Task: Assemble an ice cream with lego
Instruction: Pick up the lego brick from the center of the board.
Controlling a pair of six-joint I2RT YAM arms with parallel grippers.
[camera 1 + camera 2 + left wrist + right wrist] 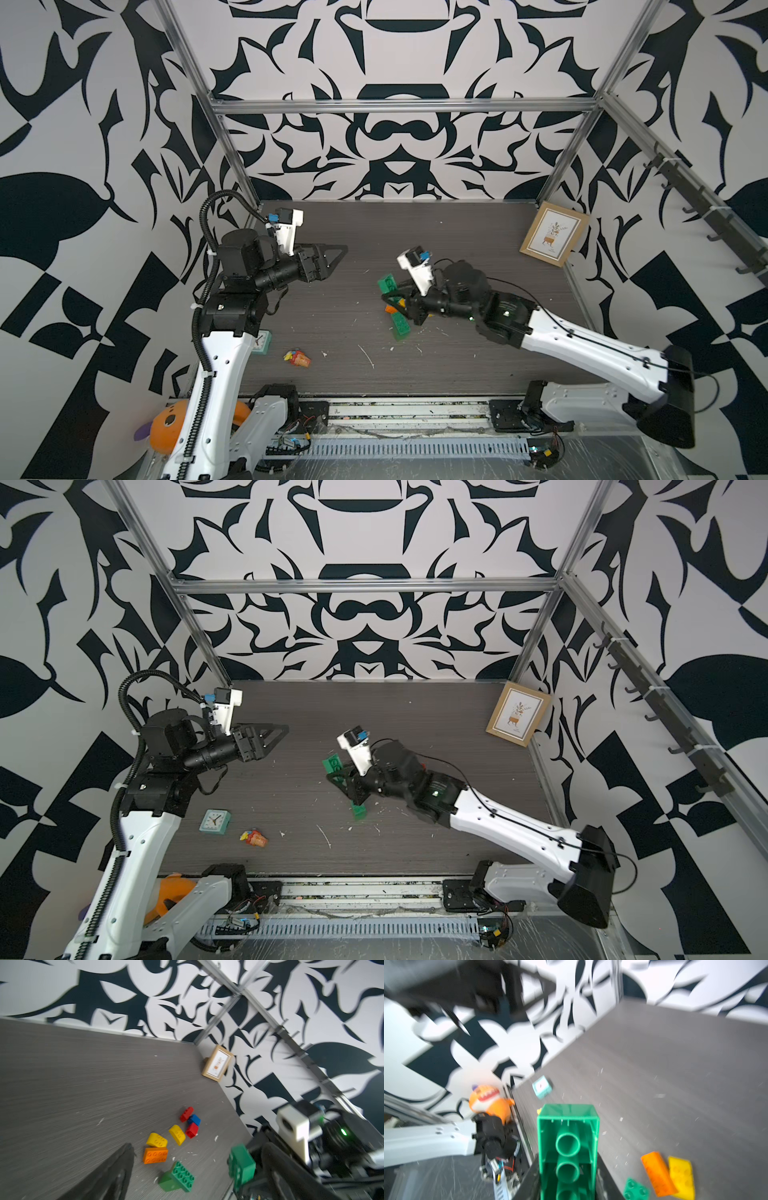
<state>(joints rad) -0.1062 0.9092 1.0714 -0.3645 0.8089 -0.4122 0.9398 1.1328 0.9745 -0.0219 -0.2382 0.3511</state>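
"Reading from the left, what does the left tool hold?" asks the desk.

"Nothing. It hangs above the worktop, jaws wide apart, well clear of the lego. Nearer the front edge sit a clock and a small cone toy, neither part of the build."

"And mid-worktop?"

"The loose lego. In the left wrist view a green brick lies studs showing beside an orange one; then two round-topped yellows, and a red-blue-red cluster beyond. Little if anything looks joined, so the ice cream seems barely begun."

"The right tool?"

"Shut tight on a green block, held well above that pile; the right wrist view looks into its hollow underside and tubes. A picture frame leans on the wall at far right."

"How will the lego handle?"

"Likely light, rigid, hollow plastic with smooth walls, so one may slip or twist under a skewed pinch, and loose ones may skate when pressed. Best taken across two flat side walls, leaving studs and open underside free for mating. The yellows' curved tops offer poor purchase; their straight sides look safer. Seating one piece on another will probably need a square, firm push while the left tool steadies the lower piece."
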